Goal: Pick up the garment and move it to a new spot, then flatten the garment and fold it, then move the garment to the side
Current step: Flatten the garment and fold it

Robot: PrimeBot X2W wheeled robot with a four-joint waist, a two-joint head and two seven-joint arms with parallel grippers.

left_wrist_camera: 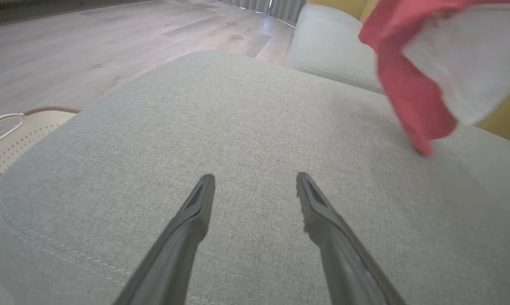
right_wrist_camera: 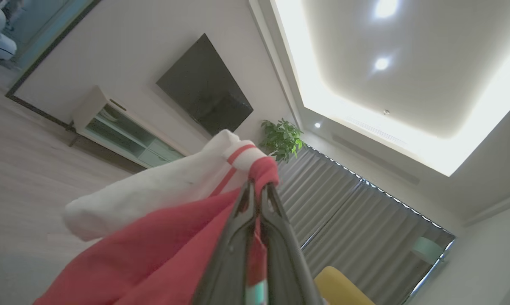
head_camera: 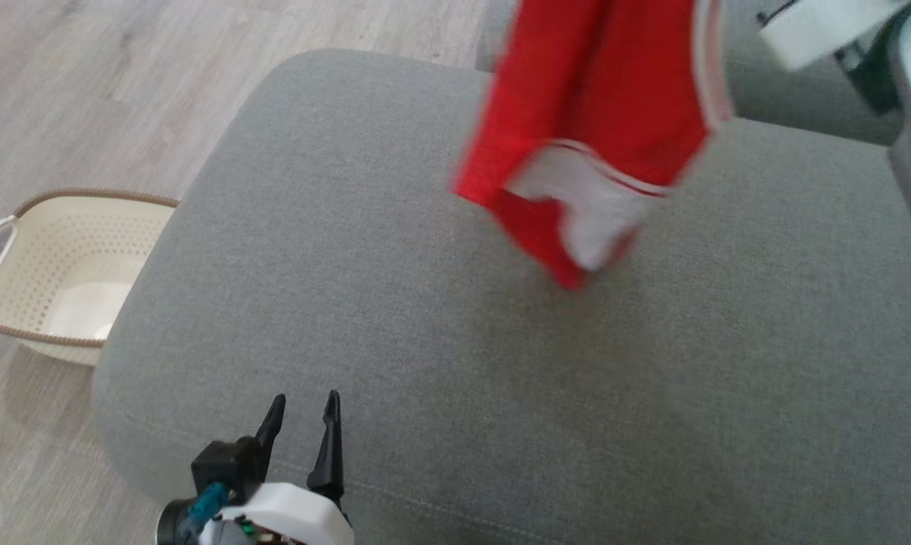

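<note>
**Head view.** Red-and-white garment [head_camera: 591,113]: hanging bunched over the far right of the grey sofa cushion [head_camera: 394,318], lowest corner close to the fabric (blurred, so contact can't be told). Left jaws: spread and empty at the near left edge of the cushion. Cream laundry basket [head_camera: 54,265]: on the wood floor, just beside the cushion's left side.

**Left wrist view.** Both fingers [left_wrist_camera: 187,228] stand wide apart above bare cushion, with the garment well apart from them at far right. Risk: lowered as it hangs, the cloth would likely land in a heap, layers doubled under, and flattening would get harder.

**Right wrist view.** Right jaws: pressed together, pinching a small gathered fold by the red-striped white trim. The rest of the garment droops below them. Risk: the bite looks thin (near the fingertips), so a quick swing might pull the fold free and drop the garment short, or over the cushion's edge.
</note>
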